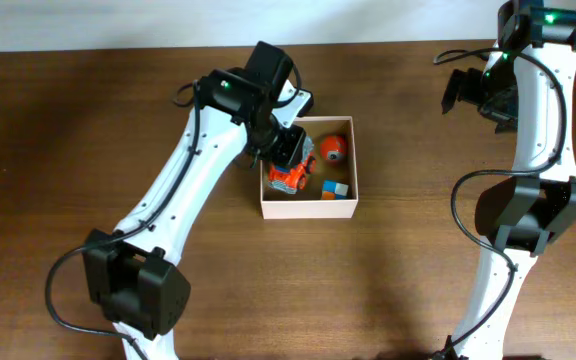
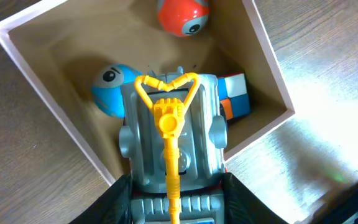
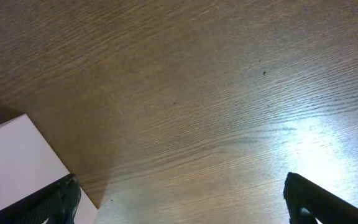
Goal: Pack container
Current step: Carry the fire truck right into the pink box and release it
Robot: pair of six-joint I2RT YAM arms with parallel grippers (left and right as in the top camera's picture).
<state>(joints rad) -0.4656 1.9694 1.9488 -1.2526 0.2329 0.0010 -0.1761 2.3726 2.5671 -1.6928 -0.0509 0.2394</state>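
Truck toy [image 2: 169, 143] sits clamped in the left jaws, long axis pointing straight out from them, directly over the open container [image 1: 308, 209] on the desk, while the right jaws hang spread, empty, well apart.

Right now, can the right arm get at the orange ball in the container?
Probably yes. The orange ball lies uncovered in the far right corner of the container, toward the open right pincer; the left pincer holds the grey toy on its left.
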